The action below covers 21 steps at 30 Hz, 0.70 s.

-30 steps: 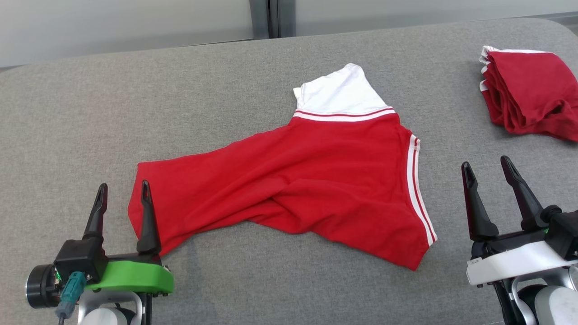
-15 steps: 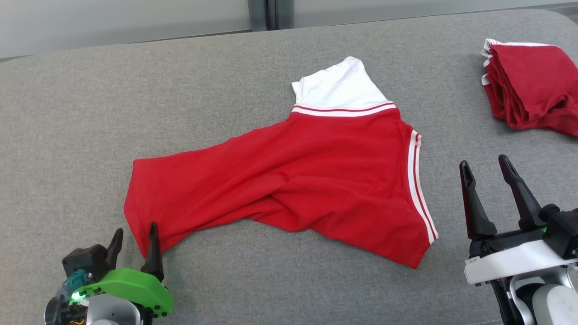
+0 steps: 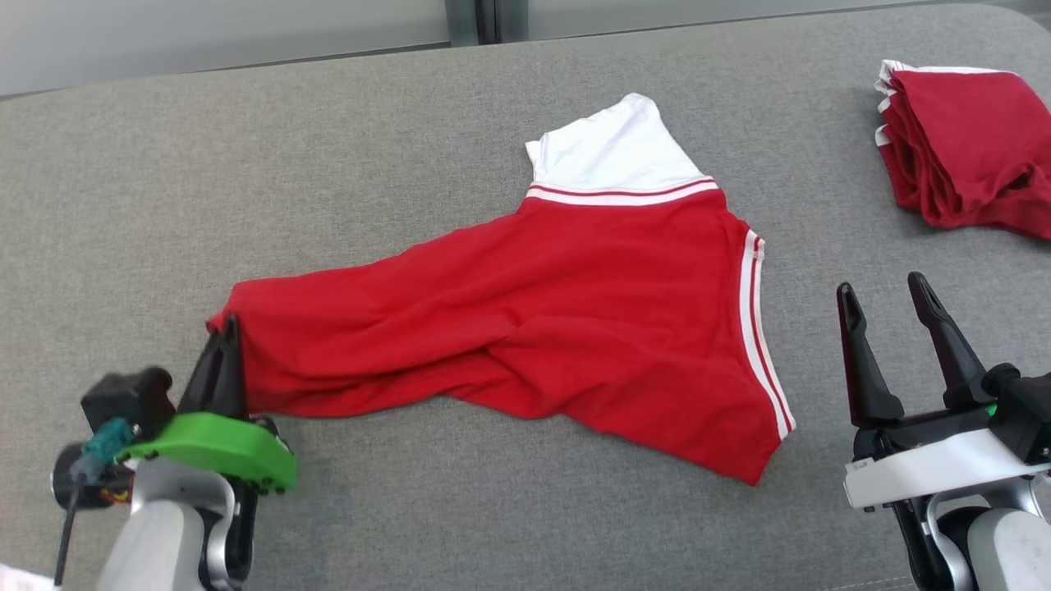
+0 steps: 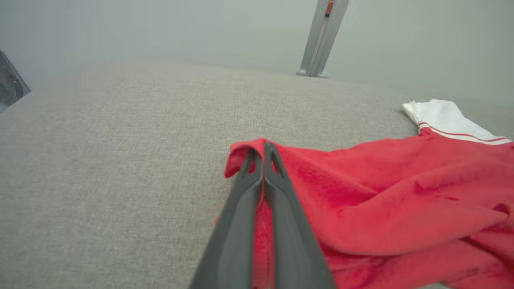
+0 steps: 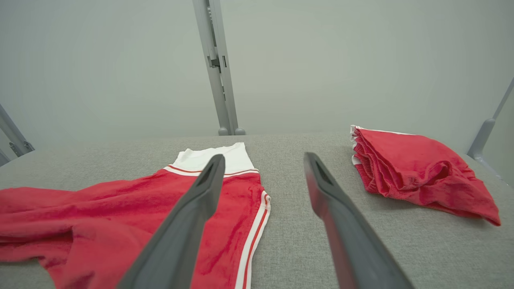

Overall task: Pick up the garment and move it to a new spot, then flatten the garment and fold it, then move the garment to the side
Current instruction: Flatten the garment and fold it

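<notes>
Pickup only begun: gripping red shorts' [image 3: 575,328] left hem with closed left claw [image 3: 228,328], right claw [image 3: 882,285] open, empty. Pending: moving, flattening, folding, setting aside.

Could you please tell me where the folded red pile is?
In the head view, the folded red pile lies far right on the grey surface, beyond the right hand, apart from the spread garment.
</notes>
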### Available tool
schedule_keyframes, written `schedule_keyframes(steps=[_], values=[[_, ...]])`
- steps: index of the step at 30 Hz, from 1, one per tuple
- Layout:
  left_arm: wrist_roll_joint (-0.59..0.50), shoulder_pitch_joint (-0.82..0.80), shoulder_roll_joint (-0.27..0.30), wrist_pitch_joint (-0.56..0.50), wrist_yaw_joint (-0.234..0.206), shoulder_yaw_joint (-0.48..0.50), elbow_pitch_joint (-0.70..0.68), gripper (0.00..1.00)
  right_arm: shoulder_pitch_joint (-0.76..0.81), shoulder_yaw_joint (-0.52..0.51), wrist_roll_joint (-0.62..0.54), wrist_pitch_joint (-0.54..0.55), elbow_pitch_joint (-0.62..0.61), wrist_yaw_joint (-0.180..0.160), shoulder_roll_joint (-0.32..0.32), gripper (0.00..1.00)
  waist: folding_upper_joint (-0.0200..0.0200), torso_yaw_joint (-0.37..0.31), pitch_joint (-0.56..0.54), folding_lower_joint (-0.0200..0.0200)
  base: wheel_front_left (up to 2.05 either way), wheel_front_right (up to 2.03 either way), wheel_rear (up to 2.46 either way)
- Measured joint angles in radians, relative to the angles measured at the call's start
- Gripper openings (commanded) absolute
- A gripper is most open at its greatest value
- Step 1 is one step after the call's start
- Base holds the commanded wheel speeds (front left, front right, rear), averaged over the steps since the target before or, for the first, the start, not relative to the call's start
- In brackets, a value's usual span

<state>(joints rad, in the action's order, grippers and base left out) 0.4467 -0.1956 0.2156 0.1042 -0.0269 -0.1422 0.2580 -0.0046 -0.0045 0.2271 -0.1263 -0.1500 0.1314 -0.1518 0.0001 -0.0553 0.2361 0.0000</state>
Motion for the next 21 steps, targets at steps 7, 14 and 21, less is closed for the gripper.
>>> schedule_keyframes(steps=[7,14,21], values=[[-0.053,-0.157,0.023,0.070,0.016,-0.021,-0.015,0.00,-0.021,0.006,0.006,-0.005,0.009,0.000,0.002,1.00,0.0000,0.004,0.012,0.0000,0.00,0.00,0.00],[0.009,-0.079,0.001,-0.020,0.036,-0.038,0.057,0.00,-0.022,0.004,0.014,-0.013,0.024,0.000,0.001,1.00,0.0000,0.006,0.026,0.0000,0.00,0.00,0.00],[0.050,0.107,-0.014,-0.090,0.019,-0.062,-0.037,0.00,-0.020,-0.015,0.011,-0.010,0.021,0.000,0.002,1.00,0.0000,0.039,0.035,0.0000,0.00,0.00,0.00]])
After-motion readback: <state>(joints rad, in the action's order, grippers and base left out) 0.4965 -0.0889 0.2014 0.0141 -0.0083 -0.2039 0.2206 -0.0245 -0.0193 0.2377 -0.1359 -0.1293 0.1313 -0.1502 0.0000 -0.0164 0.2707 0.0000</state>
